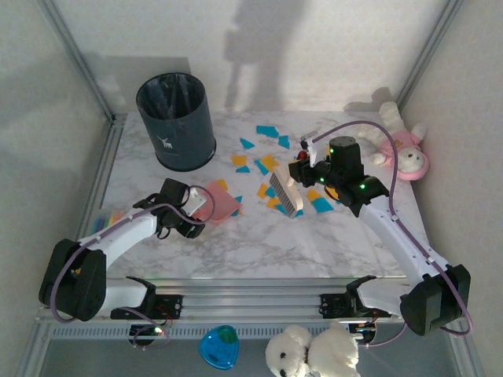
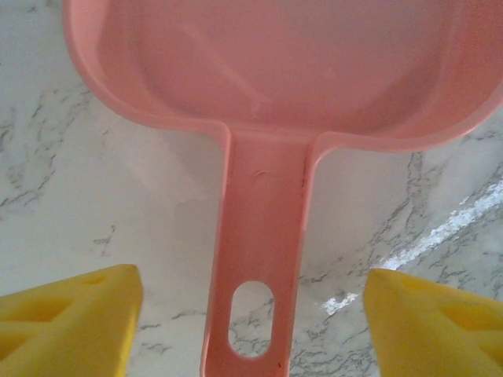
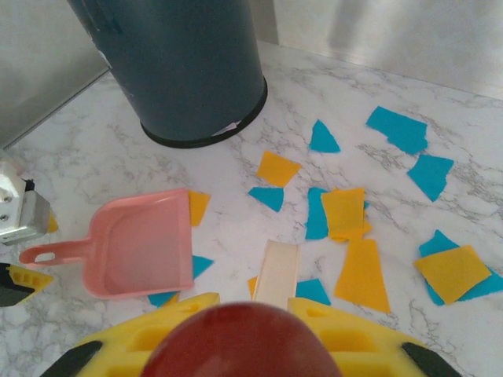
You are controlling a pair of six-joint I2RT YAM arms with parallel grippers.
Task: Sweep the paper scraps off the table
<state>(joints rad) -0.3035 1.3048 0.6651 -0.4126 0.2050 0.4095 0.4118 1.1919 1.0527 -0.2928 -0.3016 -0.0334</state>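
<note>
Twenty or so paper scraps [image 3: 361, 275], teal and orange-yellow, lie scattered over the far middle and right of the table [image 1: 259, 243], between a dark bin [image 1: 176, 122] at the far left and a pink-dressed plush toy [image 1: 402, 149] at the far right edge. Several scraps overlap, and a few poke out from under the pink dustpan [image 1: 216, 202], which lies flat on the marble just left of the heap, its handle pointing toward the left arm. The left gripper [image 2: 251, 334] sits low at that handle with its yellow fingers [image 2: 67, 322] spread to either side and marble showing in both gaps, so it is wide and grips nothing. The right gripper [image 1: 302, 171] is clamped on a brush [image 1: 284, 194] whose bristle head sits among the scraps, hiding any paper beneath it. From the right wrist, the brush's red knob blocks the nearest strip of table. Beyond the near rail sit a white plush toy [image 1: 310, 352], cut by the frame edge, and a blue plastic thing [image 1: 218, 347]; a striped coloured item [image 1: 106, 221] by the left arm is too small to make out
</note>
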